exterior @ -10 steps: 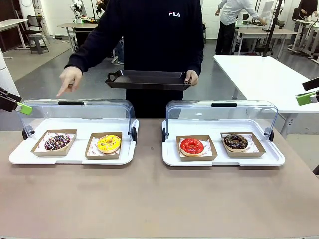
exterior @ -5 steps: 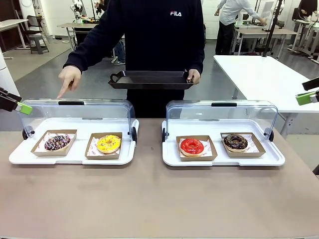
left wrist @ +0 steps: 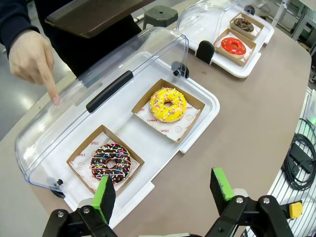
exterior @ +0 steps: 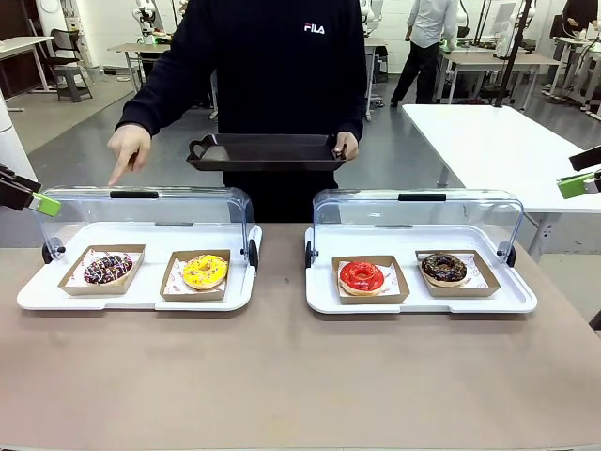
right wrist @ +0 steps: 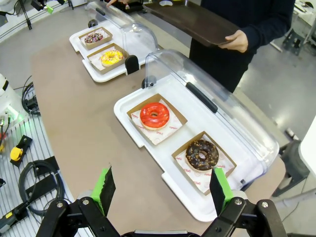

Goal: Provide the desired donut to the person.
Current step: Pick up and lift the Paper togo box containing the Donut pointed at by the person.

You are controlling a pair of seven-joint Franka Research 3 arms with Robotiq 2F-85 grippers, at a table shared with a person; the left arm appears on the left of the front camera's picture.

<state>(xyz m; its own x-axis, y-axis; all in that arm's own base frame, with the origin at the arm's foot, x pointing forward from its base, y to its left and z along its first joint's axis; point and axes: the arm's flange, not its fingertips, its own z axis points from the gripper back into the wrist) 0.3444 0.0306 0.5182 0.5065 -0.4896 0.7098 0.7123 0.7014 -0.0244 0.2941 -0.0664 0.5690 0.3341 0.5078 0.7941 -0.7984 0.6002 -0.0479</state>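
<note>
Beyond the bench's far edge, left of its middle, stands the person point(exterior: 272, 75). Their pointing hand point(exterior: 129, 150) hangs index finger down, just above the clear lid point(exterior: 150, 209) of the left case. In the left wrist view the fingertip sits over the end of the lid nearest the sprinkled chocolate donut point(left wrist: 110, 163); whether it touches the plastic, cannot tell. The other hand point(exterior: 346, 146) grips one end of a dark tray point(exterior: 266, 150), held level in front of the body.

Sprinkled chocolate donut: in a brown card boat on printed paper, on the white base point(exterior: 38, 291) near the bench's left edge. The yellow donut point(exterior: 205, 271) sits beside it in its own boat, apart, on the same base.

Right case point(exterior: 418, 211), towards the bench's right edge: the red donut point(exterior: 362, 275) lies nearer the bench's middle and the dark glazed donut point(exterior: 443, 268) nearer the edge, each in its own boat. Both lids are swung back (front of each base uncovered).

Left claw point(left wrist: 161, 183): fingers spread wide, nothing between the green pads, off the bench's near left corner, above the left case.

Right claw point(right wrist: 161, 182): likewise spread wide and gripping nothing, raised off the bench's right edge above the right case.
</note>
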